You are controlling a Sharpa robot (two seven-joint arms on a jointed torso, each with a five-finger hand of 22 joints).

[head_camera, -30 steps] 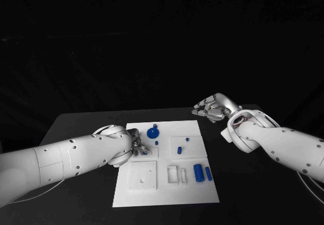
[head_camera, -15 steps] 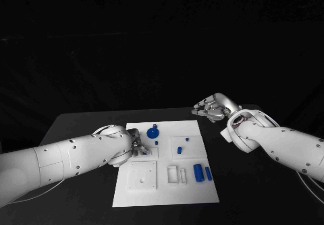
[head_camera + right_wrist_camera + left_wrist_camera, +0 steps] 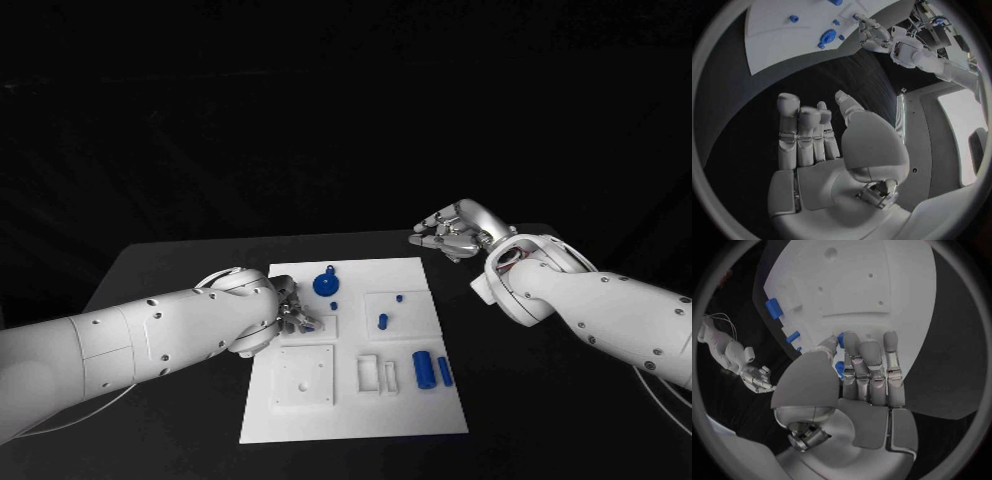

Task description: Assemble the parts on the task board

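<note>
Left robot hand (image 3: 289, 318), shiny silver, sits at the left edge of the flat white board (image 3: 361, 400), centre frame on the matte black counter (image 3: 173, 260); fingers lie close together over a blue part, grasp cannot be told. At least seven blue parts (image 3: 423, 367) visible: one round knob, cylinders, small pegs. Right robot hand (image 3: 450, 232), upper right off the board, spread, holding nothing.

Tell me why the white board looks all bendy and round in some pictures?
In the left wrist view the fisheye lens curves the task board edges; in the right wrist view it bends too. In the head view the same board keeps straight edges, bright against the dark table.
</note>
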